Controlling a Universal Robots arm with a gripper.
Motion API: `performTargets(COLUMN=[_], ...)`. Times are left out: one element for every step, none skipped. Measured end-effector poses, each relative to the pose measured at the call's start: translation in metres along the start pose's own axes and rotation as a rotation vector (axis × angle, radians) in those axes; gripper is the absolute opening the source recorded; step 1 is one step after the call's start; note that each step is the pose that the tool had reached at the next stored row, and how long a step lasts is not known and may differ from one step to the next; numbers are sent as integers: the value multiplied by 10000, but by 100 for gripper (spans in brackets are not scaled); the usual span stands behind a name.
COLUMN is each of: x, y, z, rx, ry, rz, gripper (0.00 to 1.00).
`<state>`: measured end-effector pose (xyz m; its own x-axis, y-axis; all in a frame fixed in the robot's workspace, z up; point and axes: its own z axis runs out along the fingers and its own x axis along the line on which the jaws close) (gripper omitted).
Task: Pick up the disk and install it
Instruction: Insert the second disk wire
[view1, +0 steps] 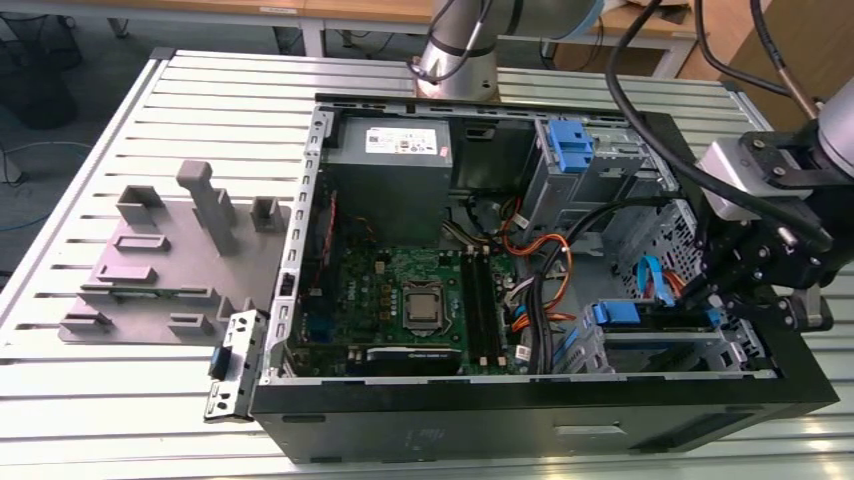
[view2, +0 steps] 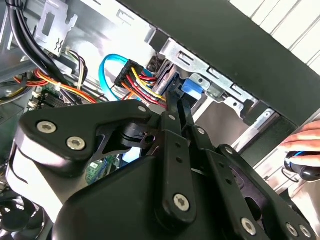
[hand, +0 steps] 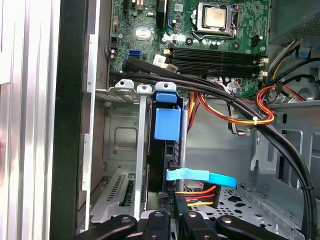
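Standing on edge in the drive cage (hand: 120, 150) at the open computer case's (view1: 534, 420) near right corner in the exterior view, the disk (hand: 167, 125) is seen mostly by its blue caddy. The gripper's (hand: 172, 220) fingers (hand: 159, 225) are drawn nearly together at its rear edge; any grasp cannot be told. Label print cannot be read.

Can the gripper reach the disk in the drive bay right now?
Probably yes: in the first wrist view the gripper sits right at the exposed edge of the disk, though a blue cable crowds that spot.
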<state>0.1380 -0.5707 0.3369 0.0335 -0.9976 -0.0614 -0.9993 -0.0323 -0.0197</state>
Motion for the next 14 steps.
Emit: performTargets(x=[0,0,-1,-2,-3,-3,-3,-4,-4,-4,-5,-6,-7,-7], y=[8,16,23,30,37,44,48,48,48,48,48,48,48,48], z=[1,2,3,4,5,7,9,11,13,13,13,14,15,15], rx=[15,33,52,71,90,109,125,140,153,157,158,158,159,159], ry=[2,4,5,7,8,9,9,9,11,12,13,13,12,12], rz=[-1,-2,-3,-4,-6,-7,-8,-9,-11,-11,-11,-10,-10,-10], gripper=[16,16,16,16,16,16,16,16,16,16,16,16,16,16])
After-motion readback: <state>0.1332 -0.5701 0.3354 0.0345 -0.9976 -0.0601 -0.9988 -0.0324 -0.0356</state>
